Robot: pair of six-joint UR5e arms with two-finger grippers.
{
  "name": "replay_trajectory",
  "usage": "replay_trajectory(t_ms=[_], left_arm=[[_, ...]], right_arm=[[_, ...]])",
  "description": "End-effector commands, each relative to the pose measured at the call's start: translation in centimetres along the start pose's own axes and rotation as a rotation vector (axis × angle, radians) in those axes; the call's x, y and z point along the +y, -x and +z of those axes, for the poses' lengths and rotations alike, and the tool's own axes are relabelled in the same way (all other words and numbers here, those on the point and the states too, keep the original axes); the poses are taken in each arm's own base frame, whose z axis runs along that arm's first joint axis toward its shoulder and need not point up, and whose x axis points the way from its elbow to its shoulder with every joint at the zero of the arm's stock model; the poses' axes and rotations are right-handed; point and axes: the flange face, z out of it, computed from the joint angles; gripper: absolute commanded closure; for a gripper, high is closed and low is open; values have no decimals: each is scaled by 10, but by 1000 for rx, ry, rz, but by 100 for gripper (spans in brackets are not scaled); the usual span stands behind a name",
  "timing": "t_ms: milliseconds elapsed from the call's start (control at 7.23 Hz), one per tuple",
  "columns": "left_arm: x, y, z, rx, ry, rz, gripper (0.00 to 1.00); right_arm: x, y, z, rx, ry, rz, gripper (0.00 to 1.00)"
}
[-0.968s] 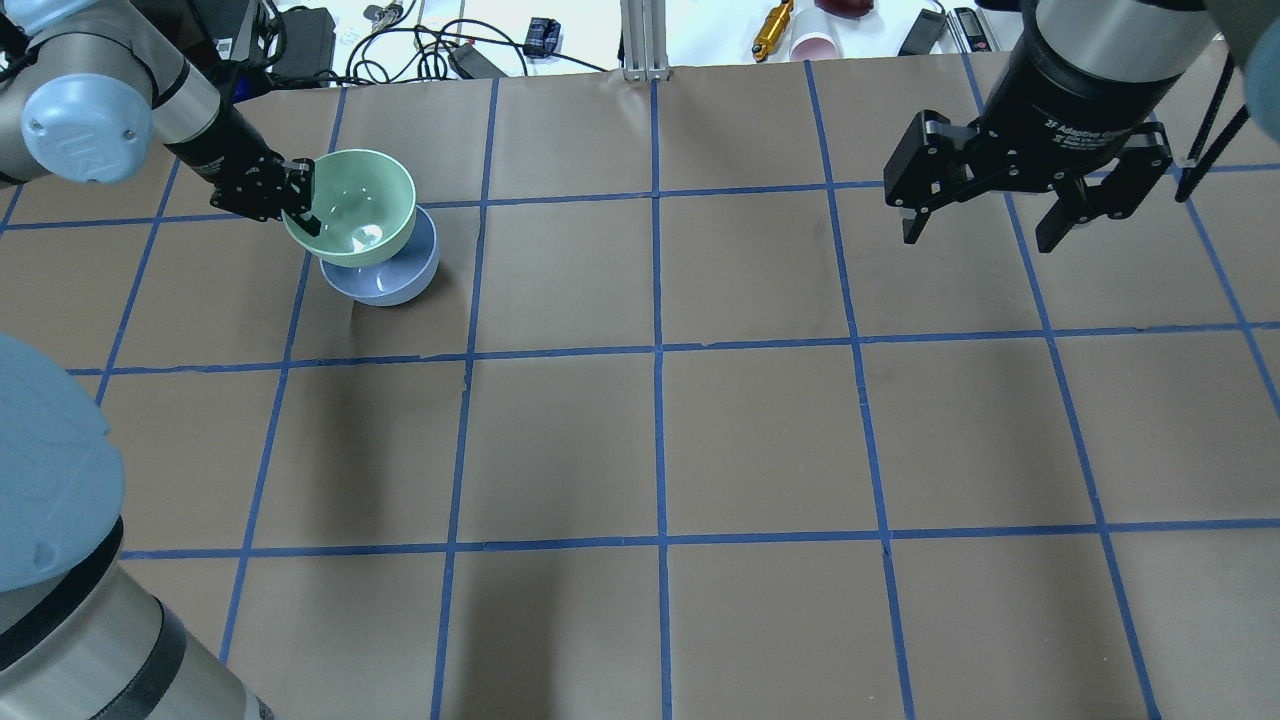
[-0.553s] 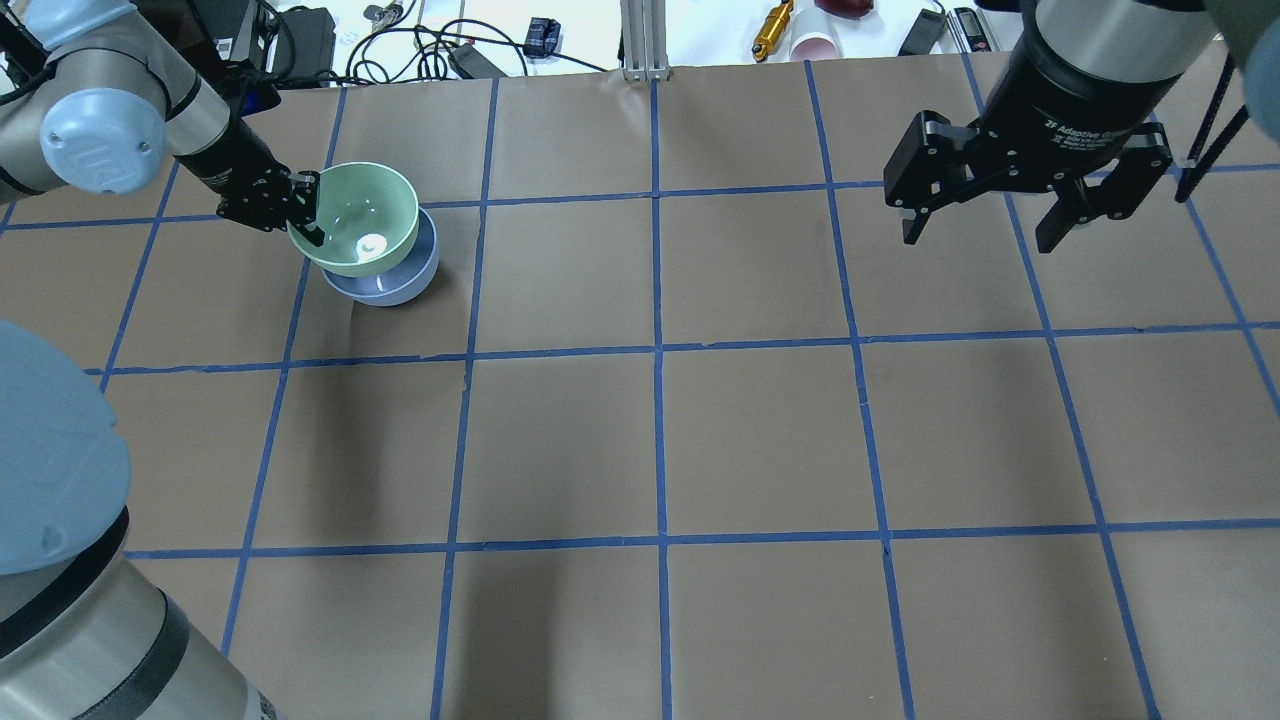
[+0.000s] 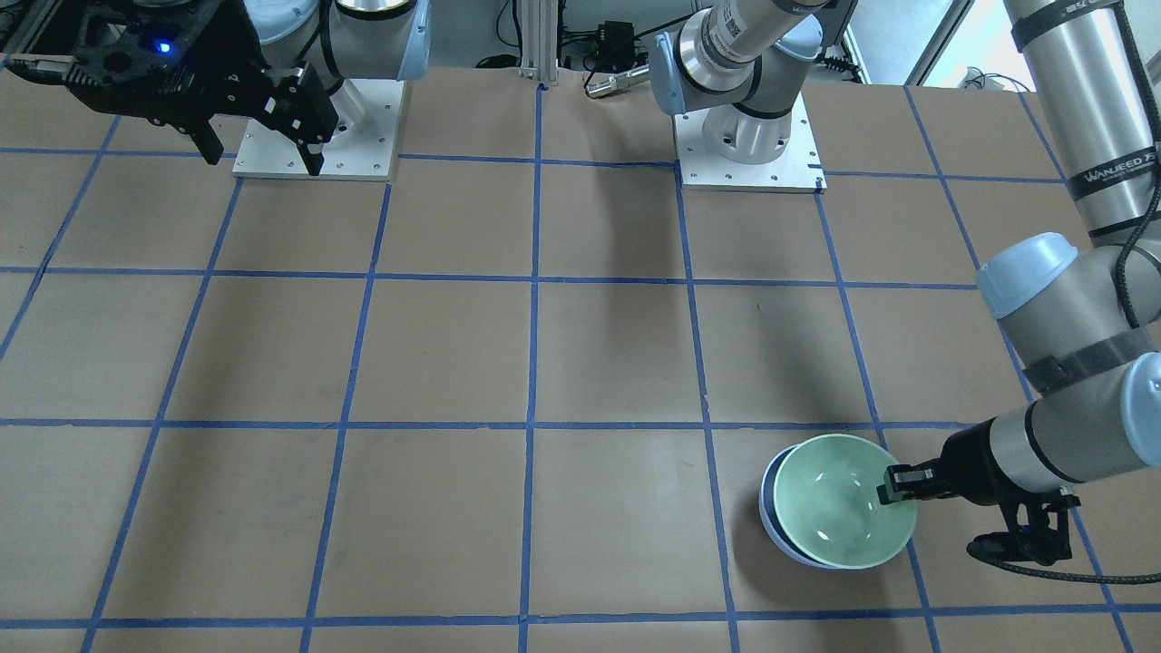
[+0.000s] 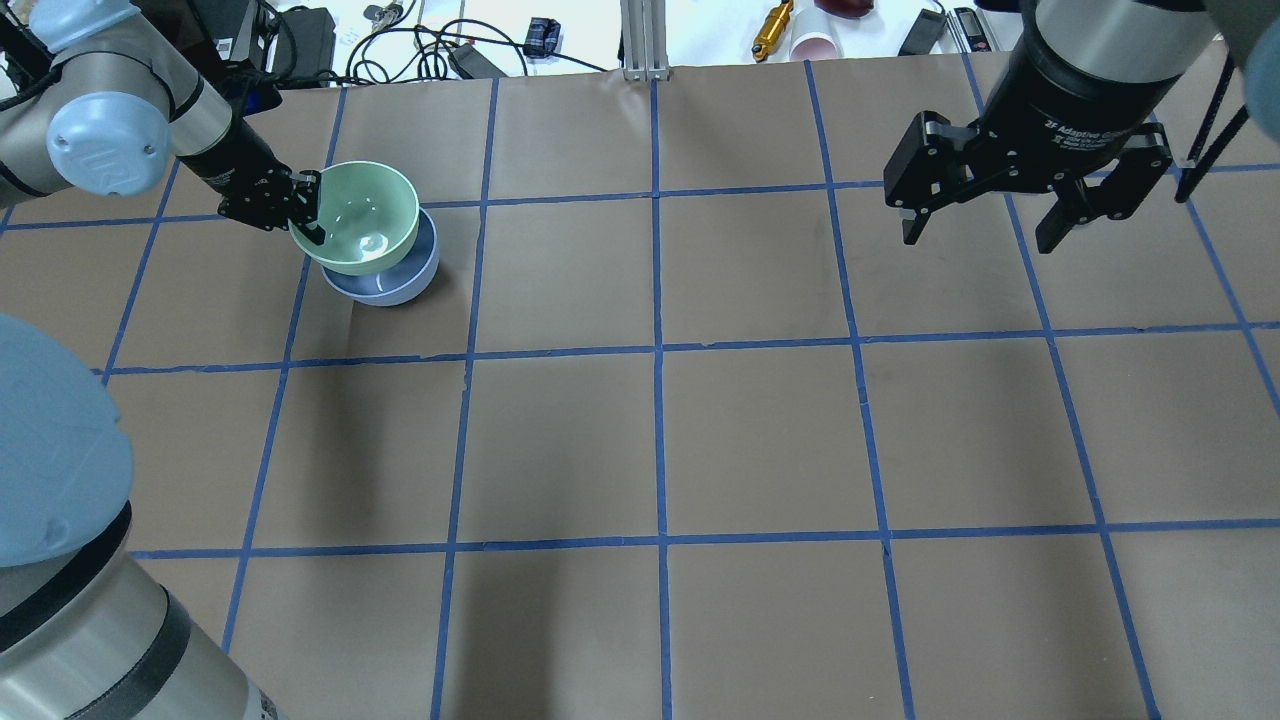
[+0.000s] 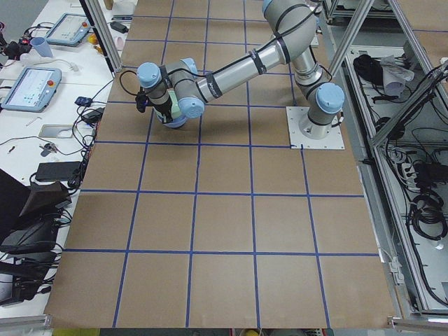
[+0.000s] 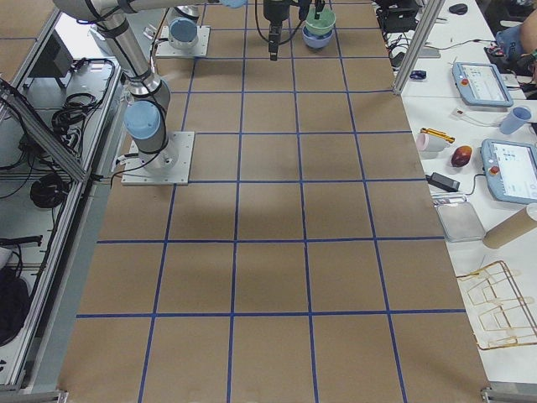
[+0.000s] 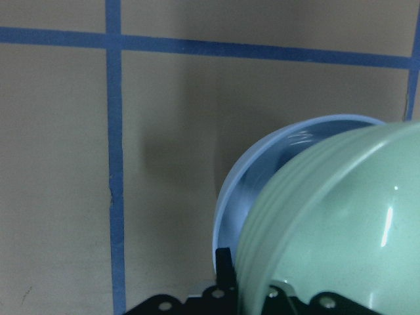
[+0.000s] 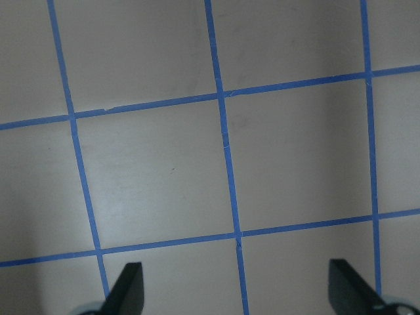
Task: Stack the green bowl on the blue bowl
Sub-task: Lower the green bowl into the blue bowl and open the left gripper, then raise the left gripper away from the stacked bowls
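Observation:
The mint-green bowl [image 4: 358,215] [image 3: 843,501] sits low in the pale blue bowl [image 4: 392,285] [image 3: 769,508], a little off-centre, at the far left of the table. My left gripper [image 4: 308,212] [image 3: 893,490] is shut on the green bowl's left rim, one finger inside and one outside. In the left wrist view the green bowl [image 7: 341,230] fills the lower right, with the blue bowl's rim [image 7: 262,170] behind it. My right gripper [image 4: 985,228] [image 3: 263,154] hangs open and empty above the far right of the table, far from the bowls.
The table [image 4: 660,440] is brown paper with a blue tape grid. Cables, a gold tool [image 4: 772,28] and a pink cup [image 4: 815,45] lie beyond its far edge. The two arm bases [image 3: 748,145] stand on white plates on the robot's side.
My left gripper has lowered the green bowl down into the blue bowl and shifted slightly right. The right arm has not moved.

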Motion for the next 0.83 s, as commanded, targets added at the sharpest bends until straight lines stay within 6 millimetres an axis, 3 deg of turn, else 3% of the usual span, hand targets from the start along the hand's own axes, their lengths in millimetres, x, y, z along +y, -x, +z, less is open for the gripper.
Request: replay_trajectory(t_ms=[0, 138, 277, 415, 691], left_arm=[[1, 2, -4, -31, 1, -1, 10], [3, 0, -12, -39, -9, 1, 0], [6, -5, -22, -43, -18, 4, 0], [12, -27, -34, -74, -25, 34, 0], [35, -95, -66, -216, -21, 135, 0]], right_arm=[[0, 0, 0, 0, -1, 0, 0], [0, 0, 0, 0, 1, 0, 0], [0, 0, 0, 0, -1, 0, 0], [0, 0, -1, 0, -2, 0, 0], [0, 0, 0, 0, -1, 0, 0]])
